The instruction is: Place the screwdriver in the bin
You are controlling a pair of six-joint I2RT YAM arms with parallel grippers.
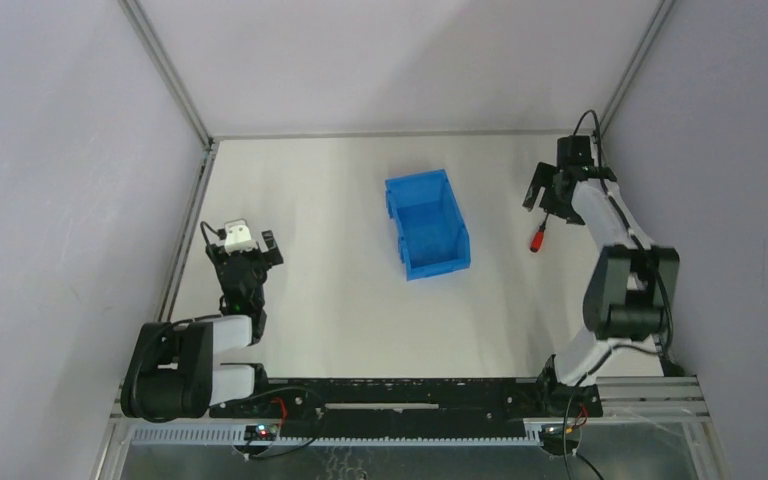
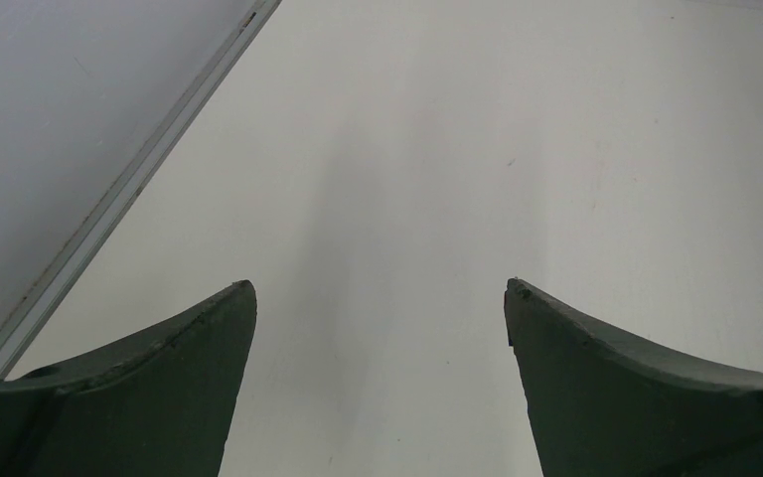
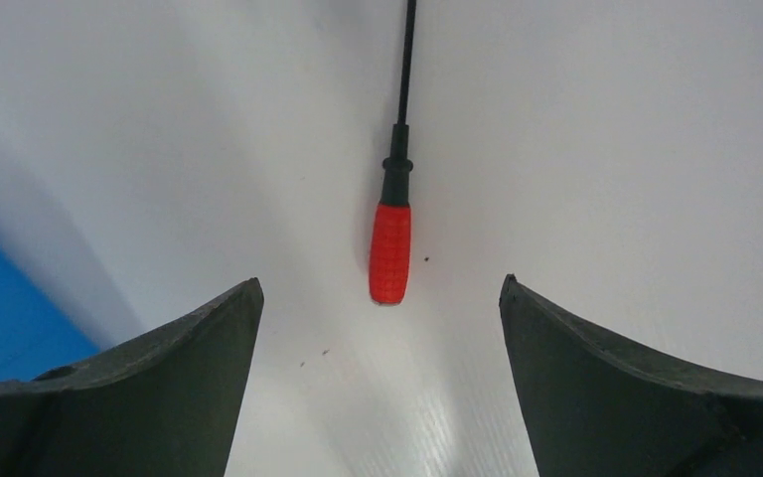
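L gripper [image 2: 380,288]: parked over bare table [image 1: 310,300] on the left side, fingers spread wide, nothing btwn them; no part in this step, I'd say.

Bin [image 1: 438,266]: mid-table, upright, open top. Inside looks empty, only blue floor & walls showing.

Screwdriver [image 3: 390,248]: flat on the table, right of the bin & well apart from it, red handle toward the robot, thin black shaft pointing away.

R gripper [image 3: 379,282]: above the screwdriver, fingers spread to the full, handle end lined up roughly in the gap, no contact seen.

Step in hand, as I read it: reach/pre-grasp, pick not yet made. Next move calls for dropping straight down so the fingers straddle the handle, pinching it, lifting, then carrying left over the bin rim & letting go. Handle is slim & round, so an off-centre pinch may roll it.
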